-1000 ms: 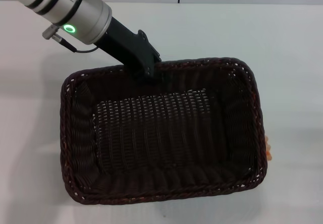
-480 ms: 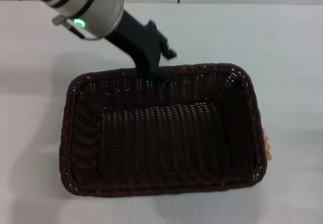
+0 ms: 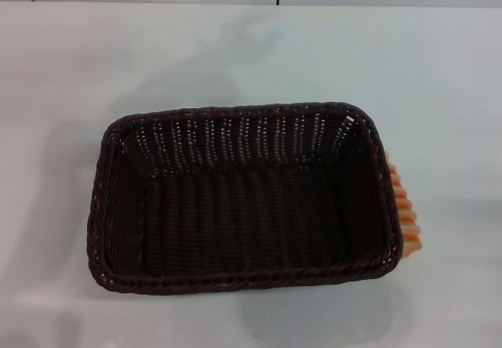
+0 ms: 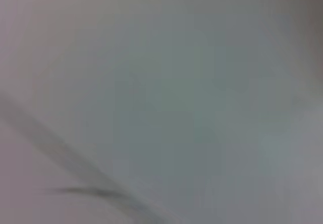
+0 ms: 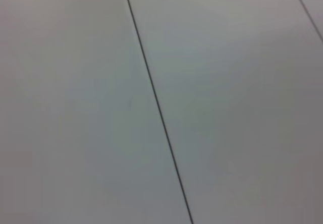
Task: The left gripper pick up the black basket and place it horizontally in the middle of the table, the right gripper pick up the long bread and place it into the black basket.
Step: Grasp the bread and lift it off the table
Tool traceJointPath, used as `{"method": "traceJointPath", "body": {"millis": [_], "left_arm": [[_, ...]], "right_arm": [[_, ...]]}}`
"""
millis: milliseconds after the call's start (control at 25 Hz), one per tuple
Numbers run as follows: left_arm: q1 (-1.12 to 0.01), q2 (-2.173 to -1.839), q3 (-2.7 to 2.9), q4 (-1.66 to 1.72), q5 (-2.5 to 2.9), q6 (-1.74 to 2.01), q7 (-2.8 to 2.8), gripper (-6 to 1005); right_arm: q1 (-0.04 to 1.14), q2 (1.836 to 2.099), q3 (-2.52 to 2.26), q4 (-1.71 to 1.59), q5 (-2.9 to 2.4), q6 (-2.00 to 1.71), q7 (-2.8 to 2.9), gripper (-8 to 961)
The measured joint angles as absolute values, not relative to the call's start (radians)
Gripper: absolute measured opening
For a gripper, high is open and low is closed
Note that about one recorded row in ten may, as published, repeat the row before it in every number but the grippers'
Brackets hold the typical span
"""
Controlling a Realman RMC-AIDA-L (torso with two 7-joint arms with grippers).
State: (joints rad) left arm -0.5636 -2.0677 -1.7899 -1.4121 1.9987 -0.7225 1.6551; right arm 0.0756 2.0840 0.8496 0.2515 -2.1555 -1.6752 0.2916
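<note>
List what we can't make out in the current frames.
- Long bread: head view shows only a striped sliver; the black basket wall hides the rest.
- Left hand, right hand: in no view, so their state can't be seen.
- Left wrist view: only blur.
- Right wrist view: a plain surface with dark lines, no task items.

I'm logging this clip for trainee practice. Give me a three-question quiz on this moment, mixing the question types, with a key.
1. True or false: the long bread lies inside the black basket.
2. Multiple choice: which grippers show in the head view? A) left only B) right only C) both D) neither
3. Fill in: the bread sits against the basket's outer wall on the robot's ____ side.

Key:
1. False; it is on the table, outside the basket, and the basket holds nothing.
2. D; neither gripper shows in any view.
3. right
</note>
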Motion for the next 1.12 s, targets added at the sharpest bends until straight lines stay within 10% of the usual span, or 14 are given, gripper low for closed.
{"method": "traceJointPath", "body": {"millis": [480, 1120], "left_arm": [[-0.319, -2.063, -1.339, -1.283, 2.357, 0.717, 1.254, 643], [-0.257, -2.059, -1.531, -0.624, 2.875, 1.098, -0.174, 766]], "right_arm": [[0.127, 2.082, 0.757, 0.249, -2.157, -1.664, 0.289, 740], [0.111, 2.073, 0.518, 0.267, -2.16, -1.551, 0.363, 740]]}}
